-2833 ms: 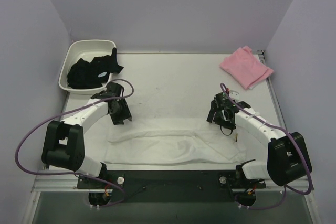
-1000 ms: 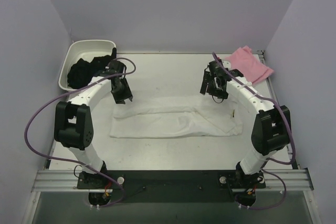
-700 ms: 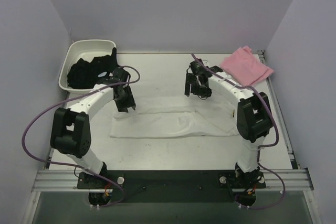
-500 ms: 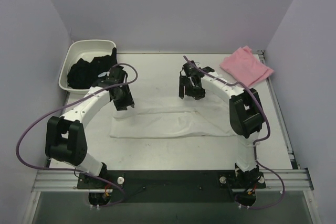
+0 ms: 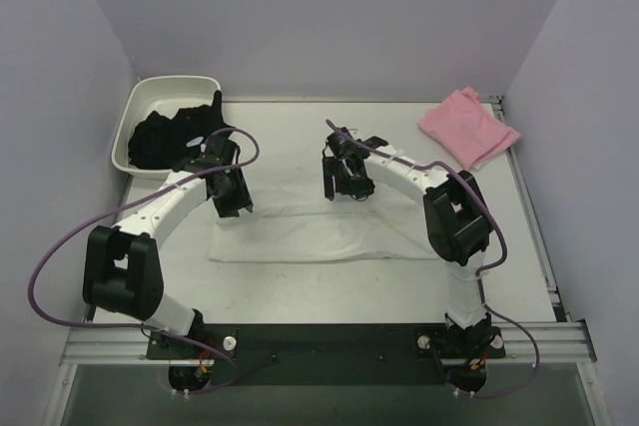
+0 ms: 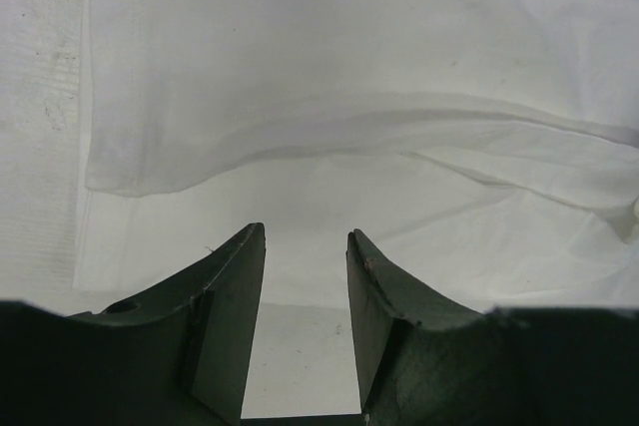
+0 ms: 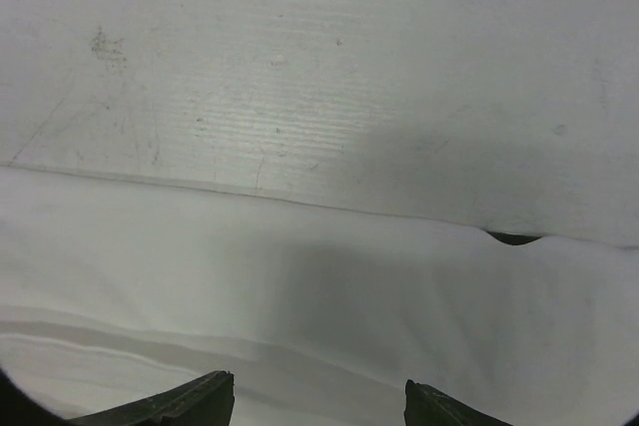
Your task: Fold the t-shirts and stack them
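Left pincer (image 6: pixel 307 236) parted over white t-shirt (image 6: pixel 349 77), tub (image 5: pixel 175 82) holding black garment (image 5: pixel 165 137)

The white tee (image 5: pixel 329 231) is plain on the side that shows — the pink tee (image 5: pixel 467 127) plain too. The table (image 5: pixel 290 137) is off-white with faint grey scuffs. The tub (image 5: pixel 178 81) is white, the cloth (image 5: pixel 160 139) in it black. Arms (image 5: pixel 165 199) white and black — walls (image 5: pixel 329 17) lavender.

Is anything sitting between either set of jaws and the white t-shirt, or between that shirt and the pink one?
Nothing visible. Both sets of jaws stand open over bare cloth of the white t-shirt, with nothing between. Only bare table lies between it and the pink t-shirt, though the right arm reaches above that stretch.
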Controlling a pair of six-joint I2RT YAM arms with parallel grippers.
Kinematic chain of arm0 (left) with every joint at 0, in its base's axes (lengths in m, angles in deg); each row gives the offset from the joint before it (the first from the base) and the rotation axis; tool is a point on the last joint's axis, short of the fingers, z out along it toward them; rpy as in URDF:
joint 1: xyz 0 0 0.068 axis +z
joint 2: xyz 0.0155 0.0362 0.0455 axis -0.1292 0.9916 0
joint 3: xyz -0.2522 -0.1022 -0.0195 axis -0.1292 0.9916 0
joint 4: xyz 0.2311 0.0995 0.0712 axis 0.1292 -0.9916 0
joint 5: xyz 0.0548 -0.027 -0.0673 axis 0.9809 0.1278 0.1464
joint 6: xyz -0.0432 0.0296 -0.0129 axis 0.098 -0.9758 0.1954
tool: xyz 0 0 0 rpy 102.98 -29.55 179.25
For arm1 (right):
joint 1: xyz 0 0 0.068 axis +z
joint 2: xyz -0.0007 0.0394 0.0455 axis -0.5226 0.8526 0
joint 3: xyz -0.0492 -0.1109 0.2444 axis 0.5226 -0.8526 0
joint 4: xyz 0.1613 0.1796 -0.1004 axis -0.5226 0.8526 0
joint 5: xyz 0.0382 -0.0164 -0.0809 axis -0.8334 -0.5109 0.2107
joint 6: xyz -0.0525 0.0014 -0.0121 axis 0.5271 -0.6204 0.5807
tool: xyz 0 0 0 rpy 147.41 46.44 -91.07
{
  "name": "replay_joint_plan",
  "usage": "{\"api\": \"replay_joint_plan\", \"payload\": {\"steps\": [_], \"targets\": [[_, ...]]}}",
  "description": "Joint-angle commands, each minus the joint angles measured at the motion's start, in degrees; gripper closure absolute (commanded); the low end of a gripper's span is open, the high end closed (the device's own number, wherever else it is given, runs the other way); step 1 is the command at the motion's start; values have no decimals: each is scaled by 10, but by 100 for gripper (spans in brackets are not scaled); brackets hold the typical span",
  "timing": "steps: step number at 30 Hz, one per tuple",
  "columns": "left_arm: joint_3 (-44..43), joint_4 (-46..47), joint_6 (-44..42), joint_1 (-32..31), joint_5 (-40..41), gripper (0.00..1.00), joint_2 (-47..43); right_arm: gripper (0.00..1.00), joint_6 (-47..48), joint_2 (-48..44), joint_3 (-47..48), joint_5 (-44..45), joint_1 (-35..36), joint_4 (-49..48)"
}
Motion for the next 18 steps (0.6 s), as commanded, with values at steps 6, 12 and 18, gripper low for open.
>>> {"api": "replay_joint_plan", "payload": {"steps": [6,12,18], "targets": [[8,22,-14,12,-5,52,-41,32,4,-2,-19,21,18,11],[14,22,-17,18,-5,52,-51,33,4,-34,-60,22,32,17],[16,24,-15,20,-5,52,-54,33,-2,-94,-127,31,48,27]]}}
